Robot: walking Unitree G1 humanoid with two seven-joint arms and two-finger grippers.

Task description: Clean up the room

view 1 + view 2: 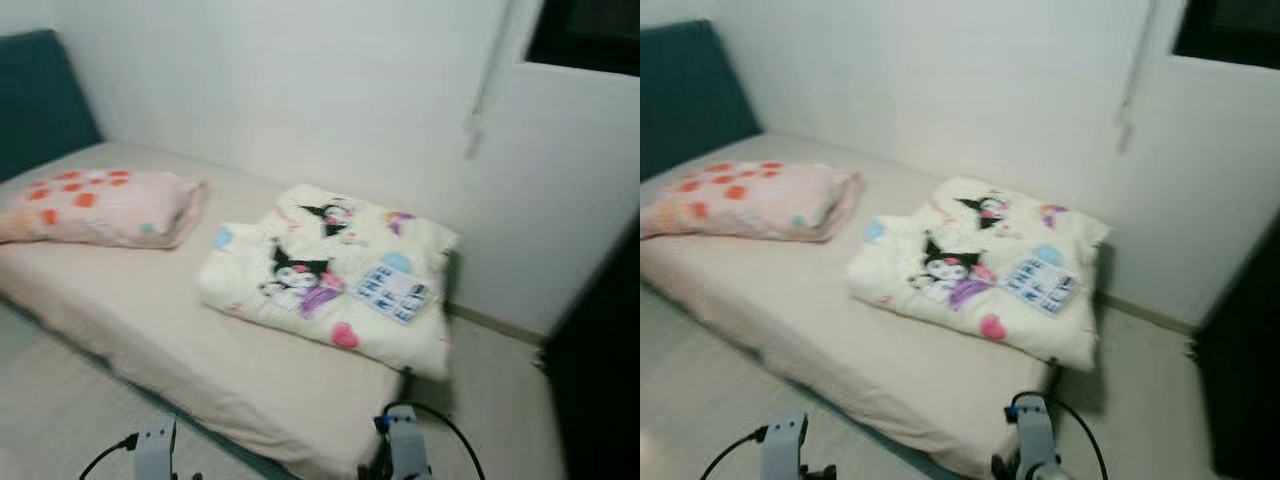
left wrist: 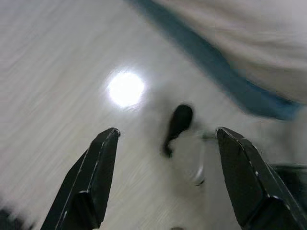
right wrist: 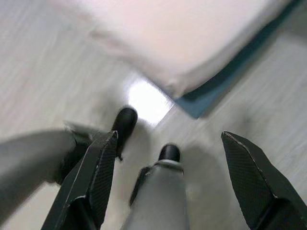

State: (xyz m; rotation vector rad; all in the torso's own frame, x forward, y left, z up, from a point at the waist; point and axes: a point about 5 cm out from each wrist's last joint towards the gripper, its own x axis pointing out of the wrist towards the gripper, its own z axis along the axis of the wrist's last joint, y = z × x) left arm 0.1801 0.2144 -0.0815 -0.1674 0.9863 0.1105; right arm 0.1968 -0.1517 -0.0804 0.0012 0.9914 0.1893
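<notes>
A low bed with a pale sheet (image 1: 150,320) runs along the white wall. A folded cream blanket with cartoon prints (image 1: 330,275) lies at its right end, and a pink pillow with red dots (image 1: 100,207) rests at its left end. Both arms hang low at the bottom of the eye views, left wrist (image 1: 155,450) and right wrist (image 1: 405,450). In the left wrist view my left gripper (image 2: 165,187) is open over the pale floor. In the right wrist view my right gripper (image 3: 168,187) is open above my own legs, beside the bed's corner (image 3: 182,86).
A teal headboard (image 1: 40,95) stands at the bed's far left. A dark piece of furniture (image 1: 600,370) rises at the right edge. Pale wood floor (image 1: 500,400) lies between it and the bed. A cord (image 1: 485,90) hangs on the wall left of a dark window.
</notes>
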